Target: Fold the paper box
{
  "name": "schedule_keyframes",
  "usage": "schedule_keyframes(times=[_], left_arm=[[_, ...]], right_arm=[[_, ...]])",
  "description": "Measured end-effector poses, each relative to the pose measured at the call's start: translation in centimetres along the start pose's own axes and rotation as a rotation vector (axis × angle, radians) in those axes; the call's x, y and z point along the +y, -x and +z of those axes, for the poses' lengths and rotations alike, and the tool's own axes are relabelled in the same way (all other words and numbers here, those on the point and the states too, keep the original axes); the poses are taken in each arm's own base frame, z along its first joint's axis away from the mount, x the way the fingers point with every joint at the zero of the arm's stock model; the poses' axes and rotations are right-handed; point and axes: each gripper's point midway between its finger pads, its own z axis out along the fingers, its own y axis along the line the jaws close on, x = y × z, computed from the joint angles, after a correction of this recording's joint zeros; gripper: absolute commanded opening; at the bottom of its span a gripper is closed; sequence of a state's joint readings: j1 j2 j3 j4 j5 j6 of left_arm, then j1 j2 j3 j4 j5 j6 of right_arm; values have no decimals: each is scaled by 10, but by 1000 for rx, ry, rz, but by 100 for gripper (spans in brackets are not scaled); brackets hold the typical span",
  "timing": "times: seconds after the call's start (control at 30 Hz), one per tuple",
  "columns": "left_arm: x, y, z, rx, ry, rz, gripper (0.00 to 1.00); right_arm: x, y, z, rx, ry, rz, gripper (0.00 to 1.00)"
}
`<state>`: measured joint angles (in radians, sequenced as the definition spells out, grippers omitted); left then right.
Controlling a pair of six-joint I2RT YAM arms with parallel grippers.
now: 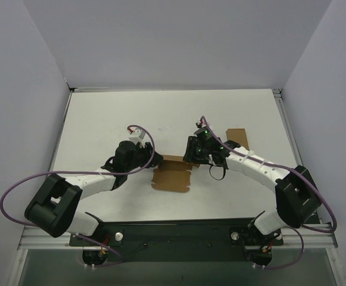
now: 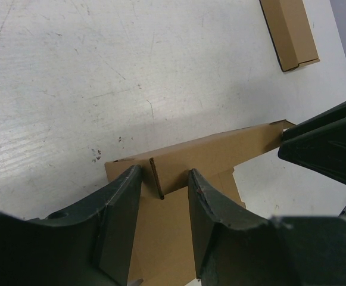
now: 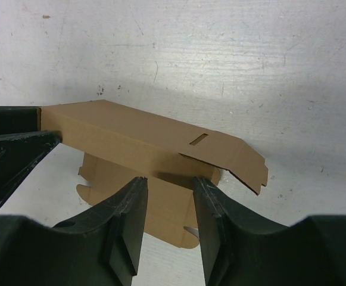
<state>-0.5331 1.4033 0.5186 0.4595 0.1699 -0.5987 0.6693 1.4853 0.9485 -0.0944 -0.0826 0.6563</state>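
The paper box (image 1: 173,177) lies part-folded at the table's middle, one long brown wall raised off its flat base. In the left wrist view my left gripper (image 2: 164,171) is closed on the end of the raised wall of the paper box (image 2: 220,152) next to a slit. In the right wrist view my right gripper (image 3: 170,180) is open, with its tips at the foot of the raised, slotted panel of the paper box (image 3: 119,140). From above, the left gripper (image 1: 150,159) and the right gripper (image 1: 192,159) flank the box's far edge.
A narrower plain cardboard rectangle (image 1: 237,135) lies behind the right arm; the left wrist view has this cardboard rectangle (image 2: 289,30) at its top right. Grey walls enclose the white table (image 1: 101,119) on three sides.
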Motion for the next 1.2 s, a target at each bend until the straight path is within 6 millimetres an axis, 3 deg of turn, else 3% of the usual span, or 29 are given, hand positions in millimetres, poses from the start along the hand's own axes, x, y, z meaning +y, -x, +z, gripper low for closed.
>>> schedule_keyframes(times=[0.6,1.2], left_arm=[[-1,-1,-1,-8,-13,5,46],[-2,-2,-1,-4,-21,8,46]], right_arm=[[-4,4,12,10,3,36,39],[12,21,14,-5,118,128,38]])
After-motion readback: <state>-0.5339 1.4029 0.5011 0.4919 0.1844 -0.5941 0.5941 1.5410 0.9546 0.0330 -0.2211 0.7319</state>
